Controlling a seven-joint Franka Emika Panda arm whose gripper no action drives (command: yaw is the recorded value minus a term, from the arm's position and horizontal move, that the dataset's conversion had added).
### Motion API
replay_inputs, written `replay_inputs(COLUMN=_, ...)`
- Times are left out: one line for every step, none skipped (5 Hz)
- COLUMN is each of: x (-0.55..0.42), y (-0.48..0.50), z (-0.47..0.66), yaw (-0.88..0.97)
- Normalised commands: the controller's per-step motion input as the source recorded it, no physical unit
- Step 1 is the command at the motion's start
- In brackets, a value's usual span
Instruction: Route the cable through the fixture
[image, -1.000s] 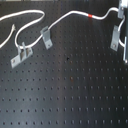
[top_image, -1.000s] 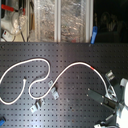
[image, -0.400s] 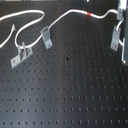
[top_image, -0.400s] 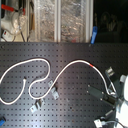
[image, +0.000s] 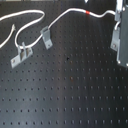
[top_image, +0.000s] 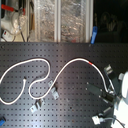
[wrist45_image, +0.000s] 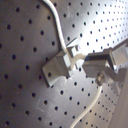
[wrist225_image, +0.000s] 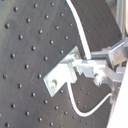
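Note:
The white cable (image: 30, 15) loops across the black pegboard in both exterior views, its red band (image: 88, 11) near the first exterior view's top right. From the band the cable (top_image: 102, 72) runs down into my gripper (top_image: 104, 90), which is shut on it. In both wrist views a small metal fixture (wrist45_image: 61, 64) bolted to the board sits right beside the fingertips (wrist225_image: 95, 67). There the cable (wrist225_image: 82, 37) runs along the fixture's edge and hangs slack past the fingers. My gripper (image: 119, 37) stands at the first exterior view's right edge.
Two more metal fixtures (image: 46, 36) (image: 21, 54) stand on the board at the first exterior view's left, with the cable curving close by them. Shelves with clutter (top_image: 55, 20) rise behind the board in the second exterior view. A small pale device shows below the arm.
The gripper has shifted slightly with the cable, and the red band has slid a little toward the first exterior view's upper left. The far loops have not moved.

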Motion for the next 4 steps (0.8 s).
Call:
replay_inputs(x=-0.250, y=-0.158, z=0.01, yaw=0.44)
replay_inputs(x=-0.005, y=-0.012, z=0.00, yaw=0.00)
replay_inputs(x=-0.160, y=-0.243, z=0.07, yaw=0.10)
replay_inputs(x=-0.312, y=-0.283, z=0.10, yaw=0.23)
